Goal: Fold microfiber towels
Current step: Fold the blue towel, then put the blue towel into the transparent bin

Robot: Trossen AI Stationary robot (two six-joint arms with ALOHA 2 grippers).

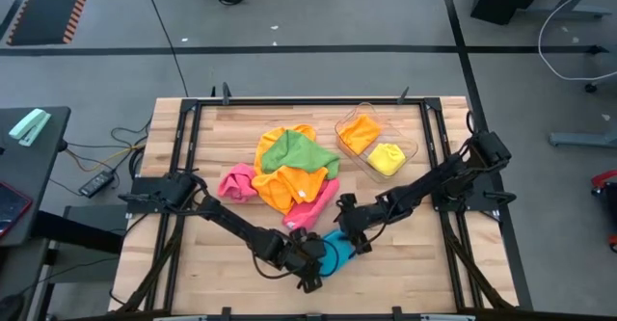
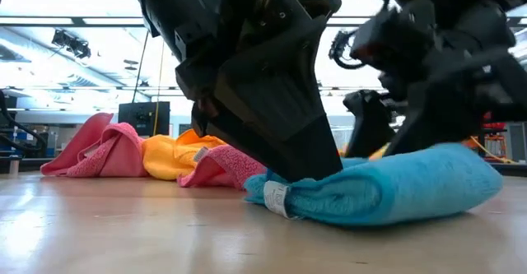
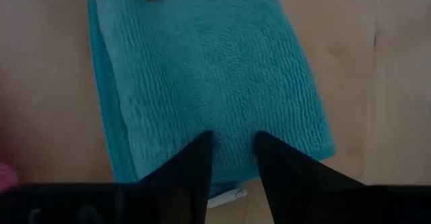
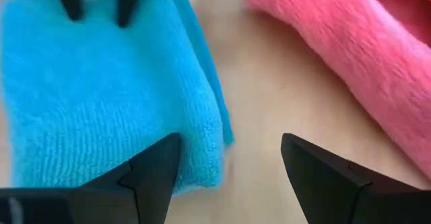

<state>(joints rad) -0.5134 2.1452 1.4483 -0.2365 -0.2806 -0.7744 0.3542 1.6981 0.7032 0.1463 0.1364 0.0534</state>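
My folded blue microfiber towel lies flat near the table's front edge; pink, orange and green cloths sit crumpled in a heap behind it.

We see the blue towel mostly hidden under both grippers at lower centre; the pink towel lies behind it to the left.

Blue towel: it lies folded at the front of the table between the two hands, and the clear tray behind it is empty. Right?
Not quite. The blue towel does lie folded between the left hand and right hand, but the clear tray is not empty: the high view shows an orange towel and a yellow towel in it.
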